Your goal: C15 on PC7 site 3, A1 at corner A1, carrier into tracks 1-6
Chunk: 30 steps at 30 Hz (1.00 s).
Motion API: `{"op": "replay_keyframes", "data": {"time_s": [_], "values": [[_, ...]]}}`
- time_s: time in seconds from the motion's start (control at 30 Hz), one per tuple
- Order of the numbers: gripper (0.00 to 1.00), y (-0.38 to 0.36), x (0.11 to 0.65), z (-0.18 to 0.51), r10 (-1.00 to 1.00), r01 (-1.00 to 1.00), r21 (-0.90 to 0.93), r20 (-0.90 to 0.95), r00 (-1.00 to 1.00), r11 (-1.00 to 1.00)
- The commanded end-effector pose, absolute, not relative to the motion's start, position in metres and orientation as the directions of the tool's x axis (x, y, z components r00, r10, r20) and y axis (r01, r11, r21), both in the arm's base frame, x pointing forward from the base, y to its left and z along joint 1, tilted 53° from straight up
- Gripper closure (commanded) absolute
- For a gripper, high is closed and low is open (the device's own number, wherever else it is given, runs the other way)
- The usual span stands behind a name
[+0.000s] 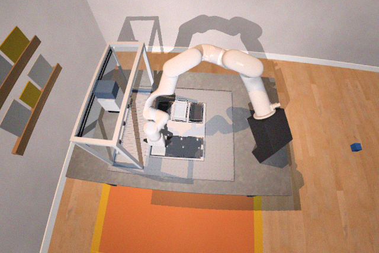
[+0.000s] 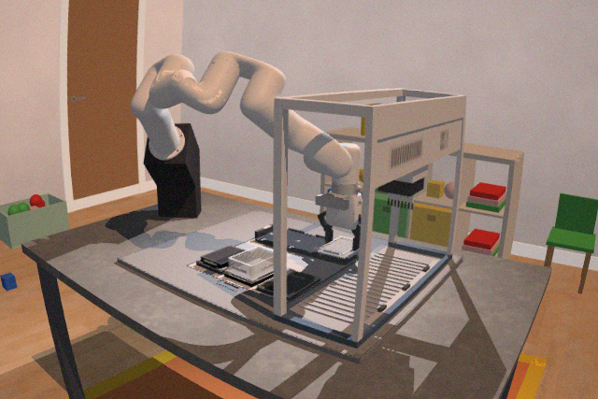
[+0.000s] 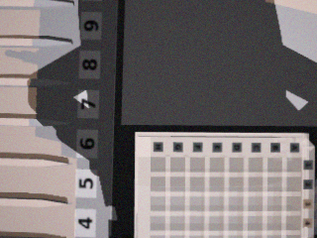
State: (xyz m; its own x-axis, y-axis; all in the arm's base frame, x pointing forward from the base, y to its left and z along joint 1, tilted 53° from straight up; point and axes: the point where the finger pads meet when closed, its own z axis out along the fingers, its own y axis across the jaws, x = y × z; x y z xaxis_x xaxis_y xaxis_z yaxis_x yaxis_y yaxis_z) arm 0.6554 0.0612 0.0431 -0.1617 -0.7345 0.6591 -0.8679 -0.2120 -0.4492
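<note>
Tool (image 2: 339,235): fingers spread wide, grasping 96-well plate C15 (image 2: 336,246) by its edges, low over carrier PC7 (image 2: 299,241) at its rail-side end; nests (image 2: 226,283): C51 (image 2: 250,262) and C16 (image 2: 220,255) seated; third nest vacant.

The arm (image 2: 290,134) reaches down, pincer (image 2: 339,235) clamped wide on a plate.

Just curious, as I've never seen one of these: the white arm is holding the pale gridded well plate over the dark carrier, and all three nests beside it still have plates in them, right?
Not quite. The gripper does hold the pale gridded 96-well plate over the dark carrier, but only two nests are filled: the clear deep-well block and a flat dark plate. The third nest is empty, as the exterior view shows.
</note>
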Motion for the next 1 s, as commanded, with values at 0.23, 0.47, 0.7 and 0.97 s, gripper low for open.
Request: {"op": "replay_keyframes", "data": {"time_s": [0.23,0.47,0.7,0.97], "values": [[1.0,0.0583,0.6595,0.0402,-0.736,-0.866,-0.452,0.658,-0.162,-0.214],[1.0,0.0583,0.6595,0.0402,-0.736,-0.866,-0.452,0.658,-0.162,-0.214],[1.0,0.0584,0.6595,0.0402,-0.736,-0.866,-0.452,0.658,-0.162,-0.214],[0.0,0.0579,0.6598,0.0398,-0.736,-0.866,-0.452,0.658,-0.162,-0.214]]}}
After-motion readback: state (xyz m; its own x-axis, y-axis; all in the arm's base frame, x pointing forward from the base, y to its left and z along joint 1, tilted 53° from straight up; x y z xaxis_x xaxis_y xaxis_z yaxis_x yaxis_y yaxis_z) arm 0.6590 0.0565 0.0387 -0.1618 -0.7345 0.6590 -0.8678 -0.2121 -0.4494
